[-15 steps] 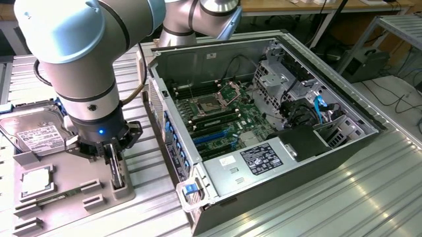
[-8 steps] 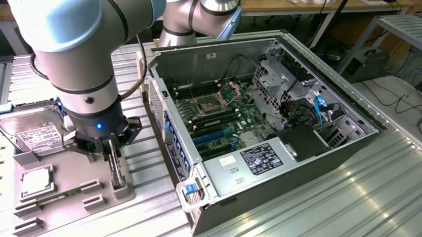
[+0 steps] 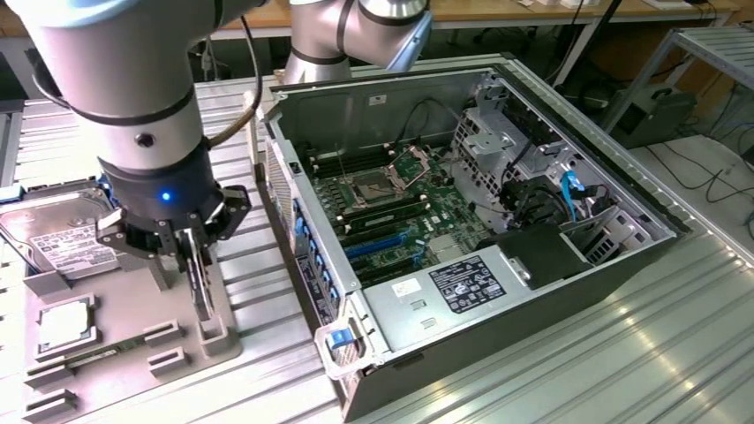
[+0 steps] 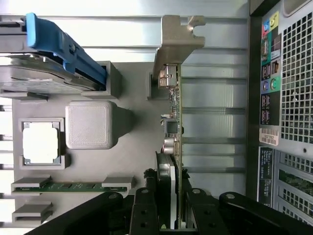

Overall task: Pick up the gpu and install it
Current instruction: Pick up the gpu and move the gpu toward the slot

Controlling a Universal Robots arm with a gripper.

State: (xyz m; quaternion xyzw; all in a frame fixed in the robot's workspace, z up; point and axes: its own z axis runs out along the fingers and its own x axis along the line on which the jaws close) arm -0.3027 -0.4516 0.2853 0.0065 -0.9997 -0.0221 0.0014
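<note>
The gpu hangs on edge above the grey holder tray at the exterior view's left. In the wrist view the gpu appears edge-on: a thin green board with a dark cooler and a silver bracket at its far end. My gripper hangs straight down over it. The black fingers press against both faces of the card, so the gripper is shut on it. The card's lower edge hangs clear above the tray's support block.
The open computer case lies to the exterior view's right, motherboard with blue slots exposed; its rear panel is close beside the card. On the tray: a hard drive, a CPU chip, a RAM stick.
</note>
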